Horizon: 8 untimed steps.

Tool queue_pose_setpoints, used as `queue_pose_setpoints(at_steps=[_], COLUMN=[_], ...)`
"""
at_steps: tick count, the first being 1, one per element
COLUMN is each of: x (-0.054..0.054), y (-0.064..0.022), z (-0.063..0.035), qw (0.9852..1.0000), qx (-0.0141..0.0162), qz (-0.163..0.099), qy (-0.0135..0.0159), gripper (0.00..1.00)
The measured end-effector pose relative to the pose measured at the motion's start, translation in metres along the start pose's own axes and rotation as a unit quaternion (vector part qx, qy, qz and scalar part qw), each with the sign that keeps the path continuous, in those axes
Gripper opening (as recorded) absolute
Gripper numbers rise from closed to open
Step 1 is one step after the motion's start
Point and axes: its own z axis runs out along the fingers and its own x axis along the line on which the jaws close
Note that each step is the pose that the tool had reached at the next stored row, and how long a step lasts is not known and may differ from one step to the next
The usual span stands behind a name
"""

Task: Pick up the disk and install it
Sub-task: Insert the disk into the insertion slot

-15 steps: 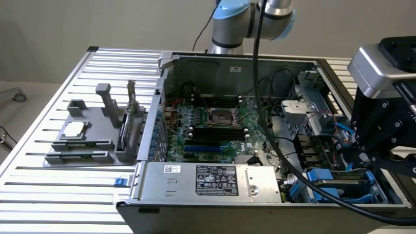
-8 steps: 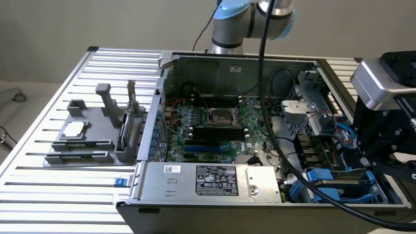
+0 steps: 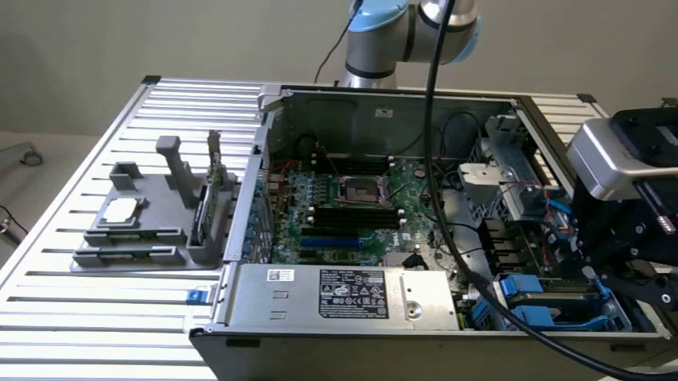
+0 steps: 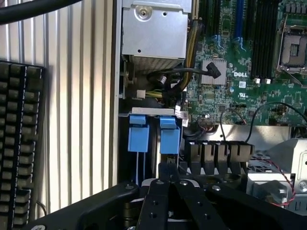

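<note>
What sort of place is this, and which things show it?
Probably a robotics lab bench for computer assembly: a robot arm at an open computer case with its motherboard exposed, on a slatted metal table beside a grey parts fixture.

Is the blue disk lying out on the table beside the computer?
No, the disk sits inside the open computer case, in a corner bay, not out on the slatted table.

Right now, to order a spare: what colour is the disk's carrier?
Bright blue carrier, best seen in the wrist view.
</note>
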Motion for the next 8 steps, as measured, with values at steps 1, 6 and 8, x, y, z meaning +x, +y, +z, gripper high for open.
queue_pose_setpoints(at_steps=[1,6,8], x=[0.000,0.001,0.002], y=[-0.0005,-0.0032,-0.0040], z=[0.0018,0.0108,0.0145], qw=[1.0000,1.0000,1.0000], qx=[-0.0001,-0.0006,-0.0009], qz=[-0.001,-0.006,-0.009], qy=[0.0000,-0.0001,-0.0001], gripper=[0.11,0.11,0.11])
